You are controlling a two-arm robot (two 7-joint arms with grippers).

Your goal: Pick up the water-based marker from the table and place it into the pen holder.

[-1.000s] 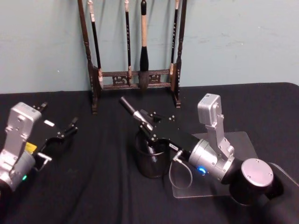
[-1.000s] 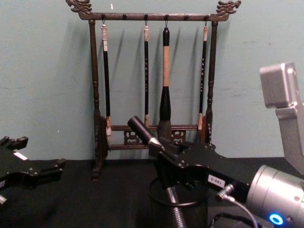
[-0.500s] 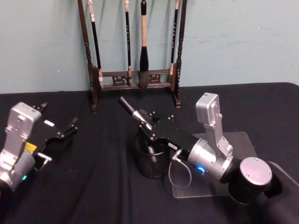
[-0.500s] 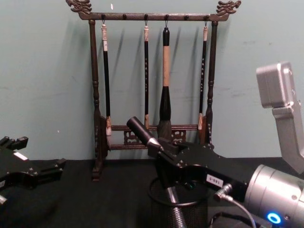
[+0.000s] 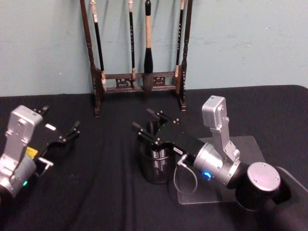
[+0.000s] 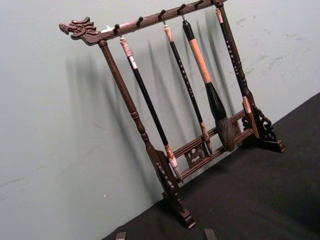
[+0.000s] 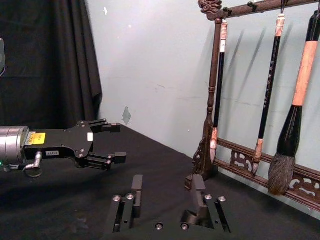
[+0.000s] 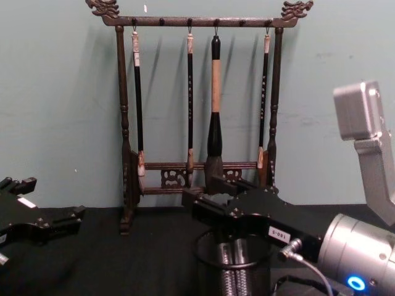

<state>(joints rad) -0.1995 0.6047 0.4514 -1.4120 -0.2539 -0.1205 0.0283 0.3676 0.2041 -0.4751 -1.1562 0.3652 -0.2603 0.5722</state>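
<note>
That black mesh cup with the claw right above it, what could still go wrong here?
The right gripper hangs open just over the pen holder, so pulling back carelessly might clip the rim and tip it. The marker stands inside, and a tipped cup could spill it. The brush rack stands close behind, so a forward swing could knock it. The left gripper sits idle, well aside.

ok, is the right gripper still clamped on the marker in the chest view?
No, the right gripper has its fingers spread above the round black wire-mesh pen holder, and the marker stands inside it, free of them.
</note>
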